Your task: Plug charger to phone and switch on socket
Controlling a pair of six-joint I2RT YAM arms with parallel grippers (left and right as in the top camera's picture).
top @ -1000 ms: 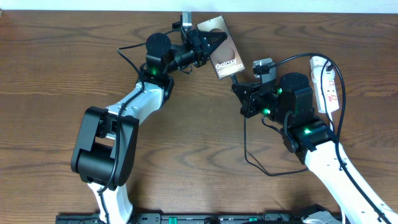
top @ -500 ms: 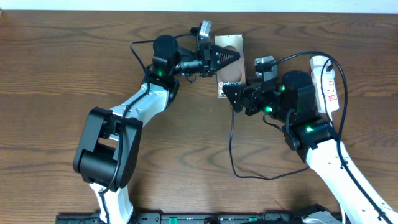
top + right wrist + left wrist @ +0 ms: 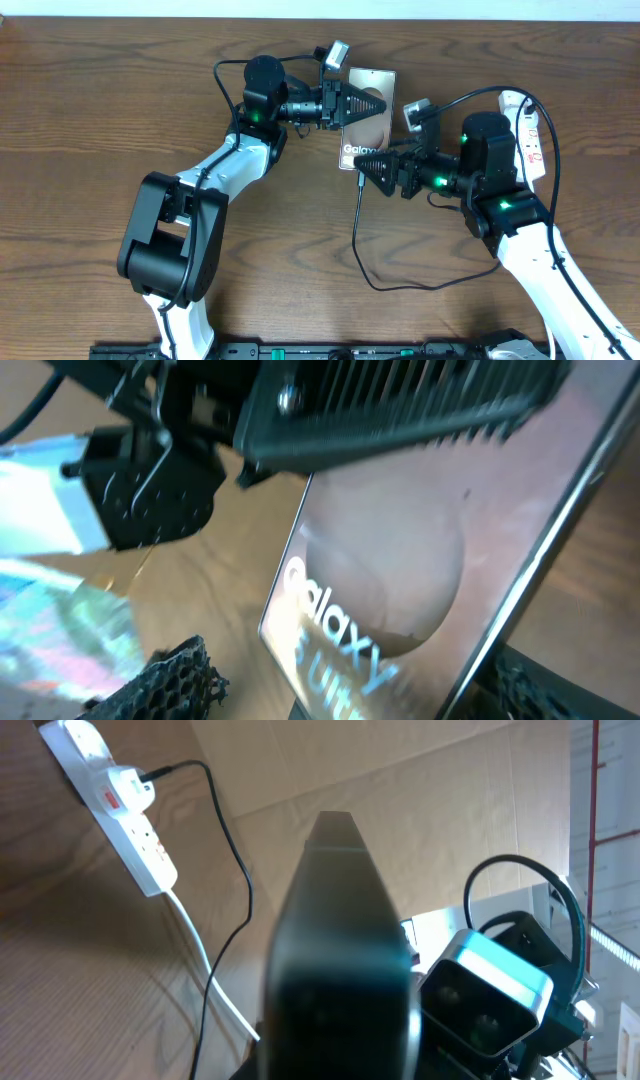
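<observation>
Overhead: L claw (image 3: 380, 103) grips phone (image 3: 372, 132), R claw (image 3: 364, 164) beside it.

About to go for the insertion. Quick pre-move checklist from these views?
1. phone held by the left gripper: ok, clamped at its top end.
2. charger in the right gripper: not ok, that gripper is open and empty.
3. Connector lined up with the phone's port: cannot tell, both are hidden in every view.
4. Cable slack: ok, a loose loop lies on the table.
5. socket switch state: cannot tell, too small to read.
6. Gripper free for the switch: ok, the right one is empty.
</observation>
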